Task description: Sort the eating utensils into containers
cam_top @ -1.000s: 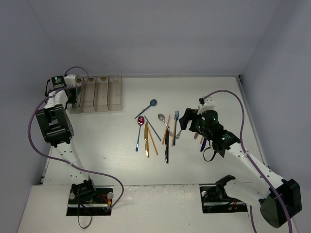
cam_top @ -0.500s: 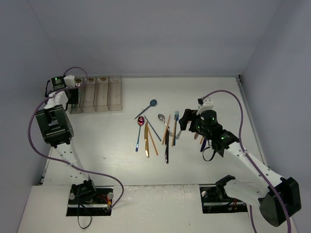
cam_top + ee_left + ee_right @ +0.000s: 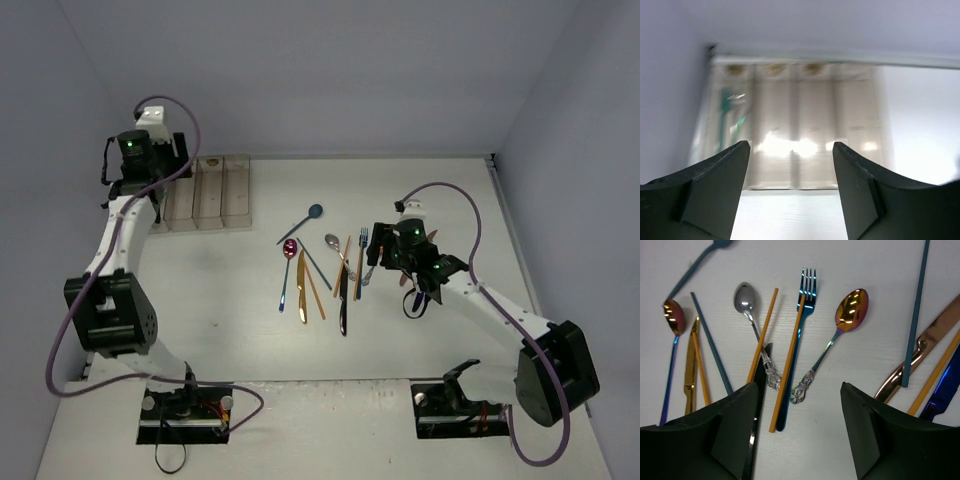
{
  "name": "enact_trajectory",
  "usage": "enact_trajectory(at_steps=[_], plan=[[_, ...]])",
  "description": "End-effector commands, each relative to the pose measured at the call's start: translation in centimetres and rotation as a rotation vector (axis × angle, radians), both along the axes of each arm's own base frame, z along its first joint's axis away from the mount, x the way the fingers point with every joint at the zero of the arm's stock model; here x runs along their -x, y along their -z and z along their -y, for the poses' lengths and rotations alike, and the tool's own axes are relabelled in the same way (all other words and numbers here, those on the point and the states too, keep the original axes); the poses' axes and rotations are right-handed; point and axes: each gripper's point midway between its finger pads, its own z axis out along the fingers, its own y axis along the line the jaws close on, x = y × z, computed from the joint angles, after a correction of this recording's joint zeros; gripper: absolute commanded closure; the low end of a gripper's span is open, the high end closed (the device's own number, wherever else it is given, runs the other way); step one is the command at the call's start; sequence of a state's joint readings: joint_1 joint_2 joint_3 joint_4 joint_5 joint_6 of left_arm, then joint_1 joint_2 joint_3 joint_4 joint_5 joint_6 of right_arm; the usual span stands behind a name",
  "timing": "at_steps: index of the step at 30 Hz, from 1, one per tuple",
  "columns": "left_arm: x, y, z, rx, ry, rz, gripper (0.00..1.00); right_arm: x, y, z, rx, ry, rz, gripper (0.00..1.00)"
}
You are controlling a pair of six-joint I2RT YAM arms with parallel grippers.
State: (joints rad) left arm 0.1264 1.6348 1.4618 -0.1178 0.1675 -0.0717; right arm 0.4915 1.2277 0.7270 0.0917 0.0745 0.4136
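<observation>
Hovering low over the scattered cutlery on the white table [image 3: 450, 200], the right gripper [image 3: 800, 387] has its black fingers spread wide with nothing between them. Directly under the gap lie a thin orange stick [image 3: 789, 365], the shiny blue fork [image 3: 807, 285] whose handle the stick crosses, and the ornate silver handle of an iridescent pink-gold spoon [image 3: 852, 307]. Closing here would likely pinch two or three of these at once, or flip the stick off the fork and knock the plain silver spoon [image 3: 744, 296] beside it. A mixed grab would then land different kinds in one bin.

Farther back at the left, the left gripper [image 3: 791, 145] hangs over the row of four pale, translucent rectangular bins [image 3: 796, 125], fingers apart and empty. A teal utensil [image 3: 725, 112] lies in the leftmost bin.

The left wrist view is blurred and washed with glare, so I cannot tell what else the bins hold. In the overhead view the left arm covers the leftmost bin. The right gripper's fingers hide the lower ends of several handles, and the copper knife [image 3: 920, 350] is partly covered by a finger.
</observation>
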Motion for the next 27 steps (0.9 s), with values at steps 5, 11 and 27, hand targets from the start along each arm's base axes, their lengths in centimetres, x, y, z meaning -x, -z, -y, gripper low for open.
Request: enact_trajectory(at_steps=[5, 11, 27], plan=[[7.1, -2.5, 10.5, 0.176, 0.127, 0.086, 0.35, -4.1, 1.4, -1.8, 0.033, 0.073, -0.026, 0.49], [11.9, 0.7, 13.8, 0.142, 0.242, -0.010, 0.35, -5.3, 4.6, -2.4, 0.073, 0.088, -0.097, 0.56], [14.1, 2.2, 17.0, 0.055, 0.358, -0.039, 0.35, -5.9, 8.2, -2.3, 0.117, 0.133, -0.166, 0.67]])
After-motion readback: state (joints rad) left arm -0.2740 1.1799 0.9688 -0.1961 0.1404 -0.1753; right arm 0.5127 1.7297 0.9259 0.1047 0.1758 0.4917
